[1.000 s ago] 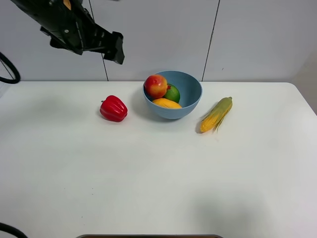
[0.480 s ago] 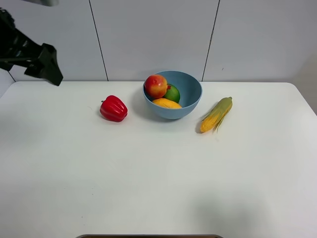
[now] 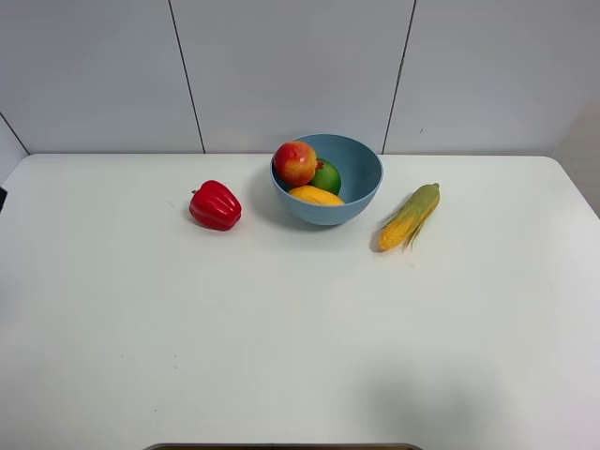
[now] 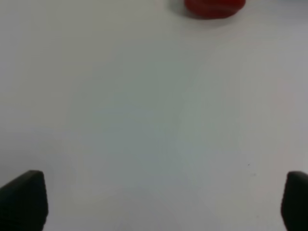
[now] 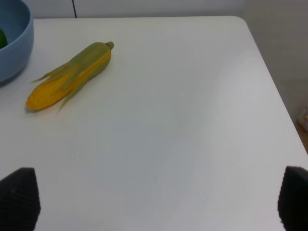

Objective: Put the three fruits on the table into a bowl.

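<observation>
The light blue bowl point(image 3: 361, 169) stands at the back middle of the white table point(image 3: 281, 328). In it lie the red-and-yellow pomegranate point(image 3: 294, 162), the green lime point(image 3: 327, 177) and the yellow-orange mango point(image 3: 315, 195). Neither arm shows in the high view. My left gripper point(image 4: 154, 202) is open and empty over bare table, with its two fingertips point(image 4: 24, 199) wide apart. My right gripper point(image 5: 154, 202) is open and empty too, fingertips point(image 5: 19, 197) wide apart. The right wrist view shows the bowl's rim point(image 5: 14, 43) and a sliver of the lime point(image 5: 2, 37).
A red bell pepper point(image 3: 215, 205) lies left of the bowl and shows partly in the left wrist view point(image 4: 214, 7). A corn cob with green husk point(image 3: 410, 216) lies right of the bowl, also in the right wrist view point(image 5: 70, 74). A table corner point(image 5: 245, 21) is near.
The left arm has swung away to the left and gone out of the high view. The bowl, fruits, pepper and corn have not moved.
</observation>
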Action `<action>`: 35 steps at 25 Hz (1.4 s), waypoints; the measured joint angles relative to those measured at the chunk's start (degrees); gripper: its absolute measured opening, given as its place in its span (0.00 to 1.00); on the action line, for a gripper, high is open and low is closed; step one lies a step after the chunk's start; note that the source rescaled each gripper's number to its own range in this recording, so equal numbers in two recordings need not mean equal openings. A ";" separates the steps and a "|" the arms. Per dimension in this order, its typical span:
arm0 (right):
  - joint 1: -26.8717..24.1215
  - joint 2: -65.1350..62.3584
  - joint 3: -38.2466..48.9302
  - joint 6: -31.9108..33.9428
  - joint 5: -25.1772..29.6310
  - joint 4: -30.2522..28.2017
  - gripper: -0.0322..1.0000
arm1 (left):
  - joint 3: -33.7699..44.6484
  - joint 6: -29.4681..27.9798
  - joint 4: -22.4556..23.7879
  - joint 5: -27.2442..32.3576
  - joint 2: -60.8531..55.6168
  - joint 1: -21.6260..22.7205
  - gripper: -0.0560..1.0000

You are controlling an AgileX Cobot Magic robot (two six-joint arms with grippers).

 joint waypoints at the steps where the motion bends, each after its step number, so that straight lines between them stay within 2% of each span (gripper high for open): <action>1: 0.00 0.00 0.00 0.00 0.00 0.00 1.00 | 1.35 -0.19 0.19 0.06 -2.10 0.00 0.97; 7: 0.00 0.00 0.00 0.00 0.00 0.00 1.00 | 11.12 -1.80 0.79 0.16 -13.09 1.32 0.97; 13: 0.00 0.00 0.00 0.00 0.00 0.00 1.00 | 23.28 -2.08 -1.74 -0.50 -25.79 10.95 0.97; 20: 0.00 0.00 0.00 0.00 0.00 0.00 1.00 | 33.88 -0.01 -6.33 -7.01 -40.20 20.63 0.97; 28: 0.00 0.00 0.00 0.00 0.00 0.00 1.00 | 36.96 6.92 -9.81 -7.36 -48.61 28.00 0.97; 35: 0.00 0.00 0.00 0.00 0.00 0.00 1.00 | 36.96 8.06 -10.47 -7.36 -48.60 28.83 0.97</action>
